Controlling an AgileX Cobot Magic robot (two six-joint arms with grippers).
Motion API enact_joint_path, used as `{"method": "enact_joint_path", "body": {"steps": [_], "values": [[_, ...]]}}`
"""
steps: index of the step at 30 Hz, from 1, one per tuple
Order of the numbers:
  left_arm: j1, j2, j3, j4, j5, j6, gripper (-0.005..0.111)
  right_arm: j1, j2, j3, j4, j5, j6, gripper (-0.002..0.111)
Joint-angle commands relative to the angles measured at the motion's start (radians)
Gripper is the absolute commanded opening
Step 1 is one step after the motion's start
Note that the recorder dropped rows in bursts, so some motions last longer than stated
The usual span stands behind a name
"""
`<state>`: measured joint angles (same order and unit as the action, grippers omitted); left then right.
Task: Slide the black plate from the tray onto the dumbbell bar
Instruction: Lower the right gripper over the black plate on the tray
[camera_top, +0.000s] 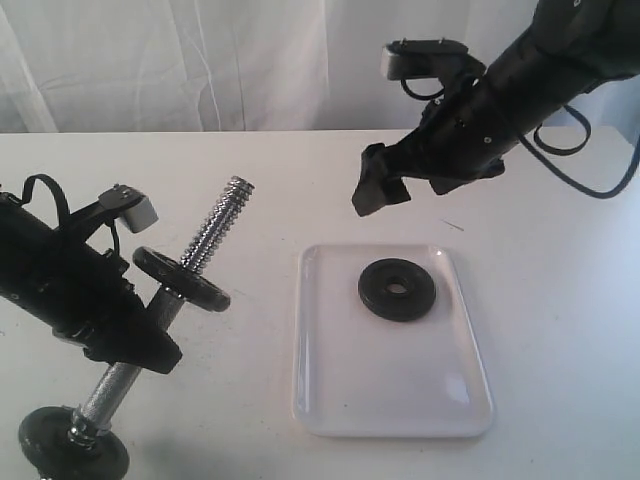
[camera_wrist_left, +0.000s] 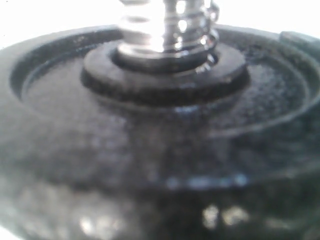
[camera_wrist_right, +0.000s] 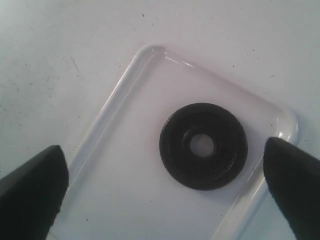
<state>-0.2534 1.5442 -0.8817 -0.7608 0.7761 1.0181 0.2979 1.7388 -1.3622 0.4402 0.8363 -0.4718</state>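
The black plate (camera_top: 415, 300) (camera_wrist_right: 220, 165) lies flat in the far part of the white tray (camera_top: 380, 380) (camera_wrist_right: 125, 190). My right gripper (camera_top: 378, 185) (camera_wrist_right: 162, 150) hangs open above it, its two fingers spread wider than the plate and touching nothing. At the left, my left gripper (camera_top: 135, 335) is shut on the dumbbell bar (camera_top: 215, 230) (camera_wrist_left: 165, 25), which it holds tilted with the bare threaded end up. One fixed black disc (camera_top: 185, 278) (camera_wrist_left: 150, 125) sits on the bar just above the gripper and fills the left wrist view. Another disc (camera_top: 70, 455) is at the low end.
The tray rests on a white table (camera_top: 250, 160), with a pale curtain (camera_top: 200, 60) behind. The bar's raised threaded end points up and away from the left arm, left of the tray's far left corner.
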Motion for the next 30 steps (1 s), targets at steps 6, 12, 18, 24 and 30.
{"method": "enact_joint_path", "body": {"steps": [6,12,18,24,30], "values": [[0.001,-0.05,-0.021,-0.151,0.085,-0.019,0.0,0.076,0.143,-0.003,-0.173,-0.016,0.043,0.105],[0.001,-0.05,-0.021,-0.151,0.081,-0.021,0.0,0.117,0.218,-0.022,-0.258,-0.055,0.113,0.105],[0.001,-0.05,-0.021,-0.151,0.081,-0.024,0.0,0.14,0.253,-0.049,-0.283,-0.082,0.12,0.105],[0.001,-0.05,-0.021,-0.151,0.079,-0.024,0.0,0.149,0.281,-0.057,-0.383,-0.076,0.172,0.105],[0.001,-0.05,-0.021,-0.151,0.07,-0.028,0.0,0.149,0.281,-0.057,-0.4,-0.074,0.193,0.105]]}}
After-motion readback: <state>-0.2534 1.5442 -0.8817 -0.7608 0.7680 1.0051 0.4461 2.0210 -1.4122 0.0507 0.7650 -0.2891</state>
